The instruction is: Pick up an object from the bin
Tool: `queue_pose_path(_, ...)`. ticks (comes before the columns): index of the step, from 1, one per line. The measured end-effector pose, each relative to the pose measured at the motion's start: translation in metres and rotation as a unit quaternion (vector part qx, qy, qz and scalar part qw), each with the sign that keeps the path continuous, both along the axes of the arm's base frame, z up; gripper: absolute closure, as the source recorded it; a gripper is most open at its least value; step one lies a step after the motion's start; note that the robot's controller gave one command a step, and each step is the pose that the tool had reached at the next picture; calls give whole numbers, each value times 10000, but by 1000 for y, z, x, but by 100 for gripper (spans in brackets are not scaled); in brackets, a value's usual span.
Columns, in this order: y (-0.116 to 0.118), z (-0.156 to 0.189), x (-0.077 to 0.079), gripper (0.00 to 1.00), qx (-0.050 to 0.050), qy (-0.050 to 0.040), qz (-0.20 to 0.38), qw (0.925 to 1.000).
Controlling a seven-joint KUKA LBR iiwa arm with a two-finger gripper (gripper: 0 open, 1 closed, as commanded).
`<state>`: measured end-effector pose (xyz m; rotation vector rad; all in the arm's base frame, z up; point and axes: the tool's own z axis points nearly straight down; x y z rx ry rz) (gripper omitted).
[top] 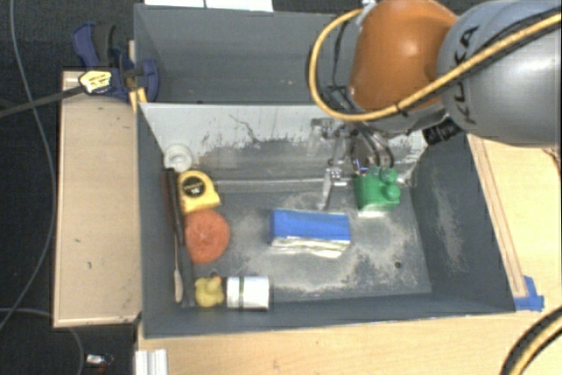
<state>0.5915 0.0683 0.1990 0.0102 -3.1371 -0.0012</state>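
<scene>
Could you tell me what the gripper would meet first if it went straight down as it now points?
Most likely the small green object right beside the gripper, though depth is unclear and it might just miss it and touch the bin floor.

The gripper (356,183) hangs over a green object (380,192), up-right of the blue pouch (310,226) (close by). An orange ball (208,237) lies to the pouch's left.

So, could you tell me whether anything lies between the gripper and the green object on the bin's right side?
Nothing visible does. The gripper hangs directly at the green object, with no other thing between them. The blue packet lies to the lower left of it, apart.
</scene>
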Motion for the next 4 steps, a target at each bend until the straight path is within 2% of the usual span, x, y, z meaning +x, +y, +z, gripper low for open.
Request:
queue_pose_path(1,0,4,2,100,2,-40,-14,10000)
queue_pose_path(2,0,4,2,100,1,-40,-17,10000)
queue_pose_path(3,-30,-20,-31,100,13,-71,-508,9987)
queue_pose_path(4,-54,-35,-48,100,0,-35,-370,9993)
